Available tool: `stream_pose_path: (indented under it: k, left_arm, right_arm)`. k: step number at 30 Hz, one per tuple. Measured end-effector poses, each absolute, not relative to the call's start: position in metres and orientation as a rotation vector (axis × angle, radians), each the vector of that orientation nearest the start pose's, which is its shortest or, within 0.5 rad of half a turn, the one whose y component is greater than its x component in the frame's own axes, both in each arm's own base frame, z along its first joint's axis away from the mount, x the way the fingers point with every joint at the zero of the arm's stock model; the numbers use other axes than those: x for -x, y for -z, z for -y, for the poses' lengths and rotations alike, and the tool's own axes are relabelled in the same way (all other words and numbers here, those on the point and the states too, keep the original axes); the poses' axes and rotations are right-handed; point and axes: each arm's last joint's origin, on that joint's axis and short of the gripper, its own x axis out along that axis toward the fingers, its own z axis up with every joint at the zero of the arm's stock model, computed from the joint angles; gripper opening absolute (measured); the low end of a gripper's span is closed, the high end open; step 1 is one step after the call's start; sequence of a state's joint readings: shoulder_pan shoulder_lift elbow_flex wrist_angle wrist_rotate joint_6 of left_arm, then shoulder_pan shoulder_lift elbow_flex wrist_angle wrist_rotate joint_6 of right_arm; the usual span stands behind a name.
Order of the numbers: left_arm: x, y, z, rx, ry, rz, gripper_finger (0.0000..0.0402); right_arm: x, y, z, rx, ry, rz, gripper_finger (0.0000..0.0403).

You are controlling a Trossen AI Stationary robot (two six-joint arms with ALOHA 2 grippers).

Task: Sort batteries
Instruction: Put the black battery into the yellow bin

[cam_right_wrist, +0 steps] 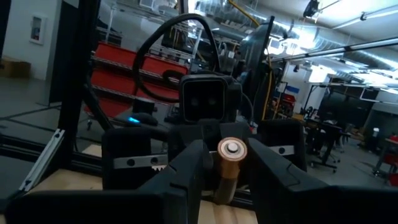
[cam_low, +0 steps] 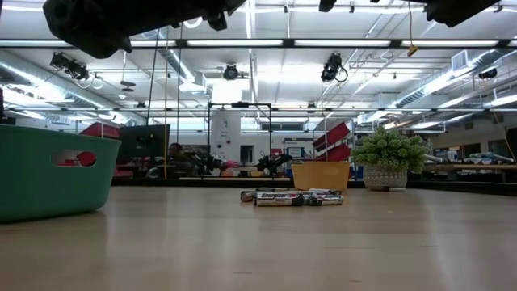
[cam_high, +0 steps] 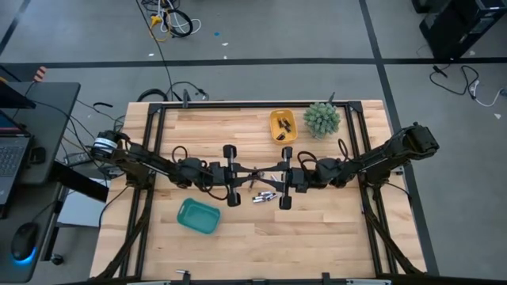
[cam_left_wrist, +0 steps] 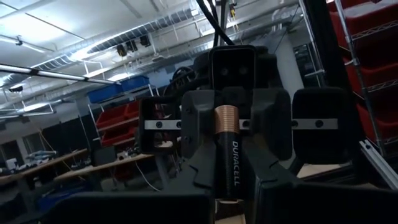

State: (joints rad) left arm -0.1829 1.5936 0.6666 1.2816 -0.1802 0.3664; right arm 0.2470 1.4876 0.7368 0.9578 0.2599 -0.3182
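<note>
A black Duracell battery with a copper end (cam_left_wrist: pixel 227 155) is held in the air between my two grippers, which meet tip to tip above the table's middle (cam_high: pixel 257 172). My left gripper (cam_left_wrist: pixel 229 186) reaches in from the left and my right gripper (cam_right_wrist: pixel 225 177) from the right. Only the left is shut on this battery. Its copper end with the button (cam_right_wrist: pixel 229 149) points toward the right wrist. Several more batteries (cam_high: pixel 264 196) lie loose on the wood just nearer than the grippers, and the low view shows them as a small row (cam_low: pixel 291 197). My left gripper pinches the battery's black body (cam_left_wrist: pixel 227 177) between its two fingers, which lie along it on either side, coming level from the table's left. The battery is lifted clear of the table. My right gripper is still part open around the same battery just behind its copper end (cam_right_wrist: pixel 222 180), one finger on each side, coming level from the table's right. The battery tilts up toward the right wrist and rests on nothing.
A yellow tray (cam_high: pixel 283 125) holding a few dark batteries stands near the far edge, with a small potted plant (cam_high: pixel 322 119) to its right. A teal tray (cam_high: pixel 198 216) sits toward the near left, below my left arm. Bare wood lies near and right.
</note>
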Motion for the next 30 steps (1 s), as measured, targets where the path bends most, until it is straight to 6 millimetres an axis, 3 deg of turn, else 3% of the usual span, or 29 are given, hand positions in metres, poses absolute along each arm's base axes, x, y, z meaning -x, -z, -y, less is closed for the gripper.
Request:
stream_pose_path:
  k: [5,12,30]
  left_arm:
    - [-0.3078,-0.2389,0.0517,-0.302,-0.057,0.323,0.0030]
    - [-0.3077,-0.2391,0.0517,-0.301,-0.054,0.326,0.0065]
    - [-0.3092,-0.2340,0.0505,-0.242,-0.083,0.263,0.0085]
  right_arm:
    - [-0.3041,-0.2636,-0.0687,0.269,0.047,0.203,0.0092]
    - [-0.3041,-0.2636,-0.0685,0.302,0.052,0.202,0.0036]
    - [-0.3041,-0.2630,-0.0671,0.300,0.109,0.184,0.0036]
